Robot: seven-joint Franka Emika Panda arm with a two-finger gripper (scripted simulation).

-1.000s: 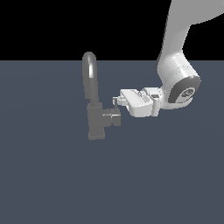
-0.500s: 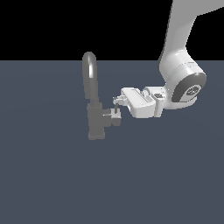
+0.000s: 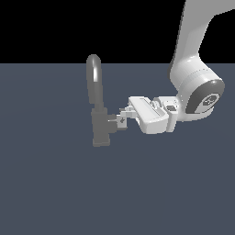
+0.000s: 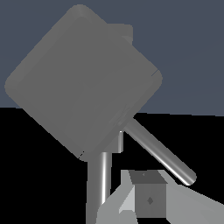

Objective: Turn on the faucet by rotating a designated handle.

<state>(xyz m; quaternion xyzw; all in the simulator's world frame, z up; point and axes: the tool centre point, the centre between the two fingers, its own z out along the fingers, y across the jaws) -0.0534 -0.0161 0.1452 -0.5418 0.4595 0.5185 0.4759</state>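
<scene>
The faucet [image 3: 100,124] is a plain mid grey with a dull metallic sheen; its arched spout [image 3: 94,78] reads a lighter, glossier grey along the curve. The handle [image 3: 113,121] is the same darker grey. The tool [image 3: 122,118] is white with small grey pads, and the arm [image 3: 195,69] is glossy white with a dark grey joint cap. The surface [image 3: 55,183] is flat slate blue-grey, under a black background.

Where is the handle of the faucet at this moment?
In the exterior view, the handle sticks out from the faucet body toward the exterior view's right, below the arched spout, with the end effector right at its tip.
</scene>
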